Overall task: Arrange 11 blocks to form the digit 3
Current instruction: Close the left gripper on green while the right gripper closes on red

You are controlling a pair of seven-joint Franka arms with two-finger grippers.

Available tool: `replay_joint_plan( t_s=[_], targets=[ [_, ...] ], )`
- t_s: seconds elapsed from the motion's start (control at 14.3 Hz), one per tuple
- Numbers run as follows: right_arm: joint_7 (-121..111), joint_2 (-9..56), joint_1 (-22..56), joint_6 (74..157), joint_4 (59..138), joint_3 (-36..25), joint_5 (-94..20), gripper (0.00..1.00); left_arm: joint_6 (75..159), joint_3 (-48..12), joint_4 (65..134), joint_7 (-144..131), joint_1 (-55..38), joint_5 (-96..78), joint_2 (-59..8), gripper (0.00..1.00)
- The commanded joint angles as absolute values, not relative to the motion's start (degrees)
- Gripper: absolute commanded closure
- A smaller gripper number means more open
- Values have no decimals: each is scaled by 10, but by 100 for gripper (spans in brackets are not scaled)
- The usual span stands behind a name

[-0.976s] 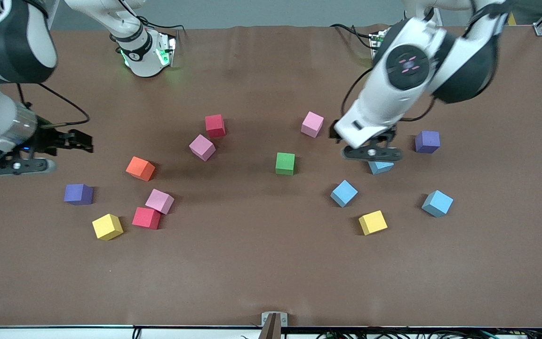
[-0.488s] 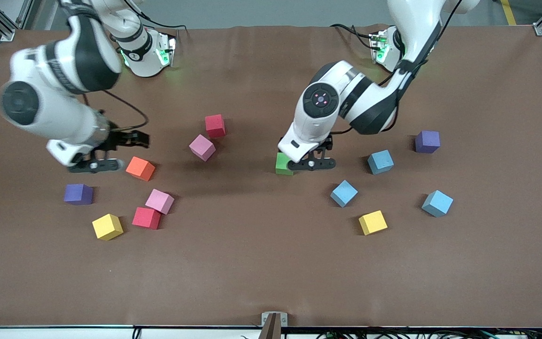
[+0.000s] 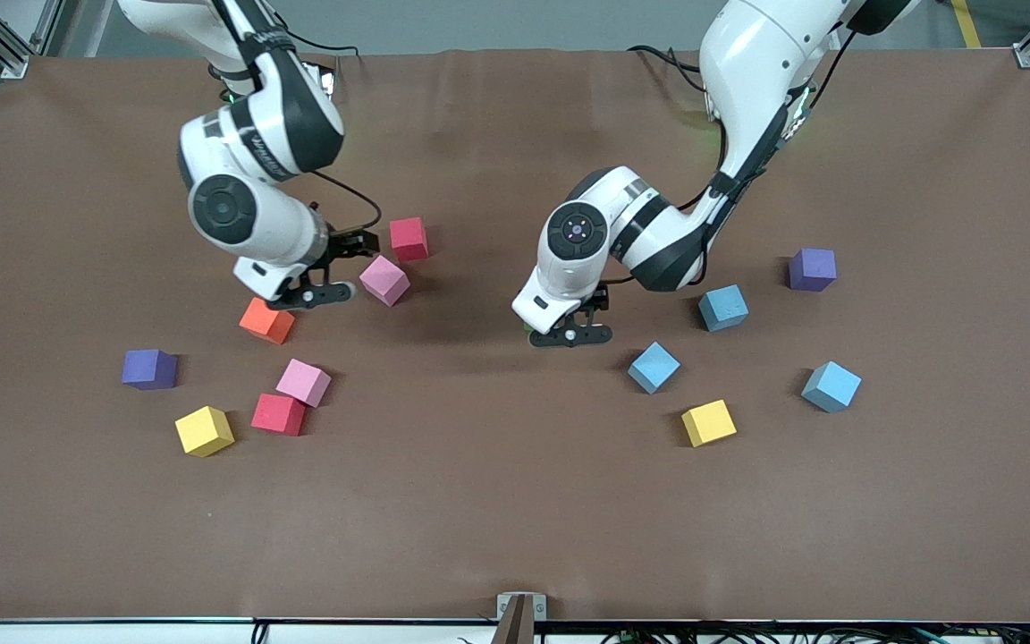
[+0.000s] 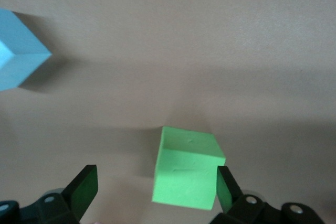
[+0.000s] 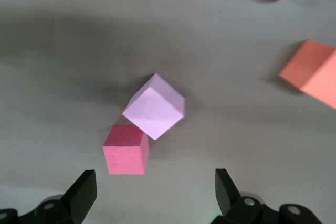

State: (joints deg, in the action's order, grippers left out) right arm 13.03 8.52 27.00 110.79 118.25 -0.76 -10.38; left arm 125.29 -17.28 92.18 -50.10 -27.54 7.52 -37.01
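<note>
Green cube point(image 4: 186, 174) is on the brown table point(image 3: 497, 501) near its middle, and my left gripper point(image 4: 155, 191) is low over it. The jaws are spread wide, with 1 finger point(image 4: 226, 187) just beside the cube's side and the other finger point(image 4: 84, 190) standing off. From the front only a green sliver point(image 3: 527, 327) peeks out under my left gripper point(image 3: 573, 320).

Toward the left arm's end, 3 light blue cubes lie scattered: the first blue cube point(image 3: 723, 307), the second blue cube point(image 3: 654, 367) and the third blue cube point(image 3: 831, 385). A yellow cube point(image 3: 708, 422) sits nearer the front camera than all 3.

My right gripper point(image 3: 358, 243) hangs tilted with its jaws apart and nothing in them, just beside the upper red cube point(image 3: 409, 239) and the upper pink cube point(image 3: 384, 279). Its wrist view shows that red cube point(image 5: 126, 149) and pink cube point(image 5: 154, 106) ahead of the spread gripper point(image 5: 155, 192).

Nearer the front camera, the lower pink cube point(image 3: 303, 382) touches the lower red cube point(image 3: 278, 414), and the second yellow cube point(image 3: 204, 430) is beside them.

Outside the set are the orange cube point(image 3: 266, 320) and 2 purple ones, the first purple cube point(image 3: 148, 368) and the second purple cube point(image 3: 812, 268).
</note>
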Motion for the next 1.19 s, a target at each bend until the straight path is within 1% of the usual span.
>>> replay_joint_plan(
  t_s=[0.0, 0.14, 0.21, 0.42, 0.56, 0.63, 0.7, 0.77, 0.91, 1.05, 1.12],
  targets=[
    [135, 87, 312, 1167, 1235, -13, -127, 0, 1274, -171, 911, -526, -290, 87, -388, 0],
    [157, 95, 338, 1207, 1261, -13, -127, 0, 1295, -171, 911, -527, -291, 87, -400, 0],
    [162, 98, 347, 1214, 1266, -13, -127, 0, 1299, -171, 911, -526, -294, 87, -404, 0],
    [162, 104, 367, 1215, 1283, -13, -128, 0, 1300, -171, 916, -526, -298, 100, -406, 1],
    [163, 105, 377, 1217, 1288, -13, -128, 0, 1299, -171, 918, -526, -307, 100, -410, 4],
    [163, 105, 378, 1220, 1291, -13, -128, 0, 1300, -171, 919, -526, -309, 100, -412, 7],
    [163, 105, 378, 1229, 1299, -13, -128, 0, 1300, -171, 919, -526, -309, 100, -416, 15],
    [163, 105, 378, 1250, 1314, -13, -128, 0, 1301, -171, 918, -526, -309, 100, -423, 20],
    [163, 106, 384, 1281, 1332, -12, -132, 0, 1309, -171, 920, -526, -310, 101, -430, 35],
    [163, 111, 388, 1286, 1335, -12, -153, 0, 1309, -171, 927, -527, -314, 101, -427, 48],
    [163, 112, 395, 1291, 1336, -12, -156, 0, 1307, -171, 930, -531, -318, 100, -425, 52]
  ],
)
